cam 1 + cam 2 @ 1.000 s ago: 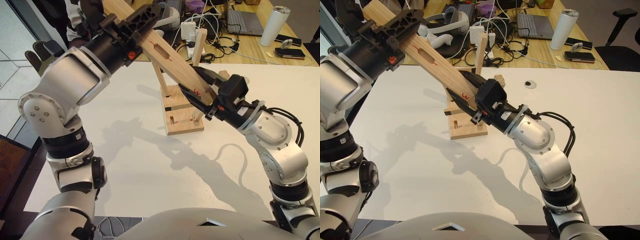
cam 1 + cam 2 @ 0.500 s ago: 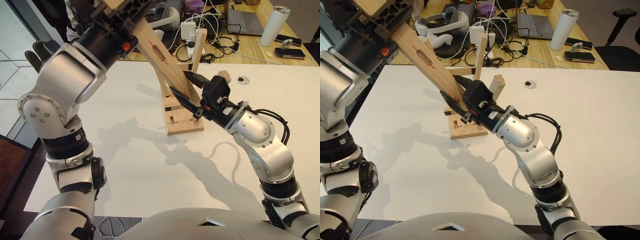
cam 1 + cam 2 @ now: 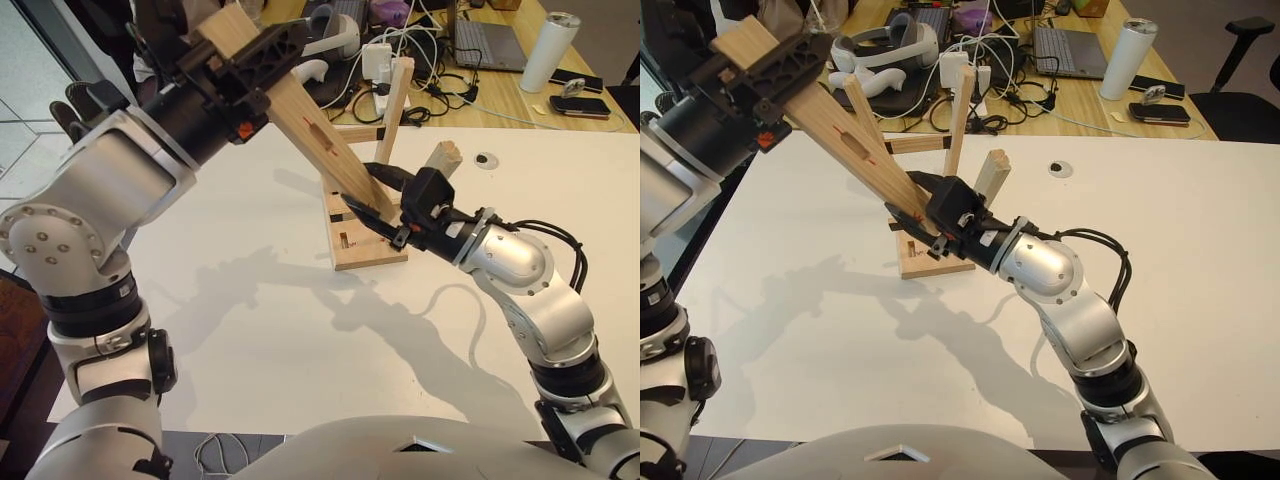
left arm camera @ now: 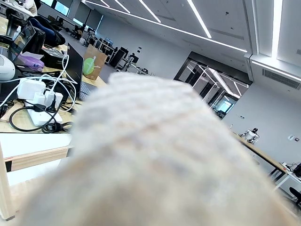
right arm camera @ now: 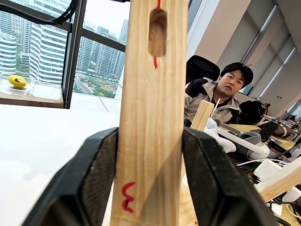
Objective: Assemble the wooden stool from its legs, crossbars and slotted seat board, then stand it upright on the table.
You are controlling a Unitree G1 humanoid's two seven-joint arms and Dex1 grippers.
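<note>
Pine-pale parts, logged at this moment. Noted long leg, tilted, running from high on the left side down toward seat board. Board flat on white table. Judged step in hand: seating this leg's low end into the seat board. Standing in the board: upright leg and short stub, with crossbar bridging behind.

Left gripper: clamped around the long leg's upper end, well above the table. Right gripper: clamped on the same leg close to its low end, well above the board. From right wrist view: black fingers pressed against both edges of the wood, red mark between them, oblong slot farther up the leg.

Low end of long leg in the air, well above the board. Not seated in a slot yet.

Next move, by judgement: swing the upper end toward vertical with left gripper, steer the foot with the right, line up over the open slot, then press down. Calls for matching the angle of the neighbouring upright leg and for gentle force, with no clamp on the board and some risk of sliding. Standing the stool upright not yet due.
</note>
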